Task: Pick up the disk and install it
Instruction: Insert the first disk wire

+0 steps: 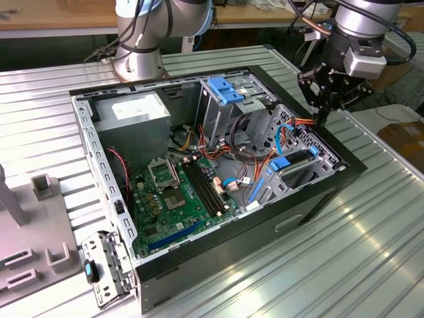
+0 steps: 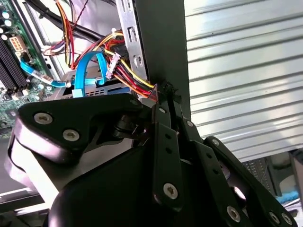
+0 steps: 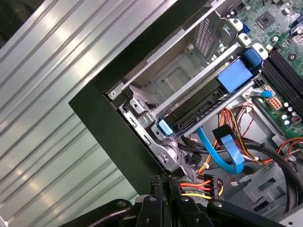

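The arm [image 1: 361,16] reached in at the top of the exterior view's right, its wrist held upright. Its black claw [image 1: 322,118] pointed straight down, and in the second wrist view the fingers [image 2: 166,142] met at a narrow tip.

Bright light from above in the exterior view, with white glare streaks across my ribbed desk [image 1: 371,265]. The case [image 1: 298,212] interior sits in soft shadow near its walls. In the second wrist view my tool [image 2: 164,90] is a dark, underexposed mass up close and the desk glare is washed out. First wrist view evenly lit, in focus.
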### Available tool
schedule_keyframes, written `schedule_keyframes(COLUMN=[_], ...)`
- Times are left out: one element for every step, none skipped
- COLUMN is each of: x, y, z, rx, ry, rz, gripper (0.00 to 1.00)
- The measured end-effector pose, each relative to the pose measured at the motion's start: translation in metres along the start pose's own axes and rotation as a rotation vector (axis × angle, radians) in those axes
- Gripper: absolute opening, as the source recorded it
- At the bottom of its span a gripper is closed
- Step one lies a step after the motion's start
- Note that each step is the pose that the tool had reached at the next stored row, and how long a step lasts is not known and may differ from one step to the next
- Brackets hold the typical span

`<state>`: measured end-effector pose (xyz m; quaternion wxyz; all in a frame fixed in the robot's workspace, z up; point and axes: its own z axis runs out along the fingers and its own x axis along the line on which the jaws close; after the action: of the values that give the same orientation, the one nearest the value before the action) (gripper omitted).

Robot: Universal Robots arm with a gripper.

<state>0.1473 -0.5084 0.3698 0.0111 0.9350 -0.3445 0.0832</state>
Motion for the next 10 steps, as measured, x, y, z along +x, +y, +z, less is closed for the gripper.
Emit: schedule_keyframes(x=[-0.0009, -0.0031, -0.0055, -0.008, -0.0105, -0.012, -0.0132, -0.0152, -0.0178, -0.0183], y=[0.0007, 0.0027, 0.0047, 0.0069, 0.0091, 0.0103, 0.0113, 0.013, 0.0153, 0.0158], z=[-0.0002, -0.0006, -0.0011, -0.0015, -0.002, -0.0023, -0.0025, -0.0029, -0.0034, -0.0034], rx=[-0.0014, -0.0023, -0.0032, -0.0039, -0.0047, -0.005, -0.0054, -0.0061, -0.0073, -0.008], ry=[0.0004, 0.0006, 0.0008, 0.0009, 0.001, 0.0012, 0.0013, 0.0016, 0.0022, 0.0023], rz=[0.008, 0.013, 0.018, 0.023, 0.027, 0.029, 0.031, 0.034, 0.039, 0.043], gripper=[0.16, 0.16, 0.16, 0.16, 0.16, 0.16, 0.16, 0.16, 0.16, 0.16])
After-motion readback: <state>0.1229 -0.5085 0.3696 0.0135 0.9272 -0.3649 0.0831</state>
